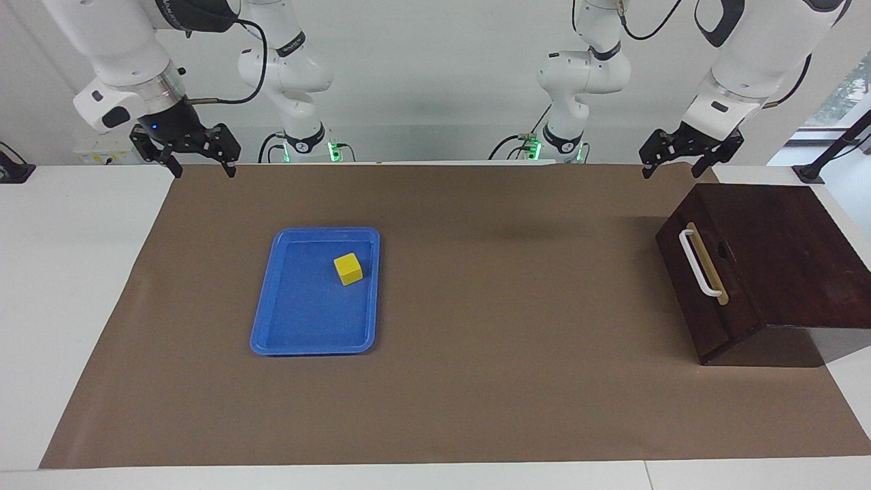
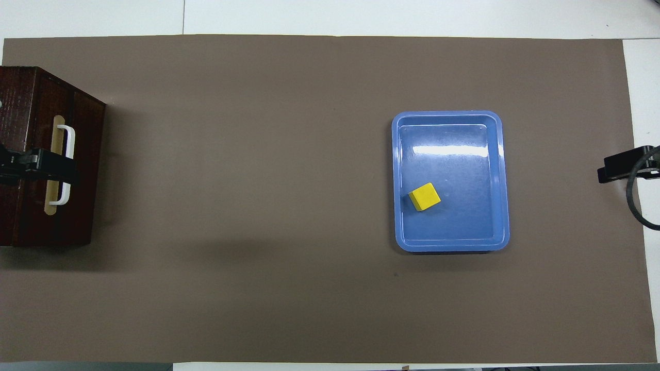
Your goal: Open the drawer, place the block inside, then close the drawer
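Big brown mat [image 1: 476, 381] spread across the table, and nothing is started: the drawer [image 1: 708, 286] is shut flush in its dark box [image 1: 782, 252] at my left arm's end, its front facing down the table toward the tray [image 1: 272, 327]. That front is dark brown with a white handle [image 1: 699, 264] on a tan strip, and the handle's long axis runs from nearer me to farther from me.

That is what my opening move turns on. My left gripper [image 1: 688, 163] hangs up in the air above the box, about midway along its front, fingers spread and holding nothing. The handle sits lower, about straight below it, so I judge the left arm has the short reach: come down in front of the drawer, straddle the bar across its length, then pull toward the tray.

My right gripper [image 1: 202, 158] waits high over the middle of the mat's edge at the right arm's end, also spread wide and empty.

The blue tray lies toward that end, and in it sits the block [image 1: 348, 269], a small bright yellow cube, slightly turned, close to the tray's wall on the drawer's side. It is well apart from the drawer.
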You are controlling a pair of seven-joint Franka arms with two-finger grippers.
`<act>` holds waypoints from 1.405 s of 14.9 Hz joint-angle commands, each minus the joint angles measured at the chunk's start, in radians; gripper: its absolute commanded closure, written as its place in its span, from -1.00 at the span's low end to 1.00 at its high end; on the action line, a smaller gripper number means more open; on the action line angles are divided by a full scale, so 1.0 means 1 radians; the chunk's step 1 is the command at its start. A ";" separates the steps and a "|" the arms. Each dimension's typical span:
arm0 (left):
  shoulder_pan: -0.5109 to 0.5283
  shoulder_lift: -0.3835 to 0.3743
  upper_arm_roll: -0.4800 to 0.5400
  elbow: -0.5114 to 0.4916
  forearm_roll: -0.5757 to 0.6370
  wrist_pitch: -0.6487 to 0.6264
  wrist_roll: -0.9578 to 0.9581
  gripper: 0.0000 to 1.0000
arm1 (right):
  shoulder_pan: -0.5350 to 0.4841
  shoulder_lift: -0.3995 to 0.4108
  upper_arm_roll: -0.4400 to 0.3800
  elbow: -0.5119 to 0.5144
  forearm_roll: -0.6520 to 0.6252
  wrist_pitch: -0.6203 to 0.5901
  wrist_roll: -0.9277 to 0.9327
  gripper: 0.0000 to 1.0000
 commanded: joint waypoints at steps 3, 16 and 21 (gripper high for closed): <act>-0.006 -0.011 0.003 -0.012 0.001 -0.006 0.000 -1.00 | -0.010 0.014 0.005 0.024 0.005 -0.013 -0.029 -1.00; -0.043 0.122 -0.002 -0.162 0.361 0.345 -0.023 -1.00 | -0.021 0.011 0.005 0.015 0.002 -0.009 -0.079 -1.00; -0.033 0.182 -0.002 -0.254 0.516 0.494 -0.057 -1.00 | -0.022 0.002 0.006 -0.015 0.016 -0.016 -0.018 -1.00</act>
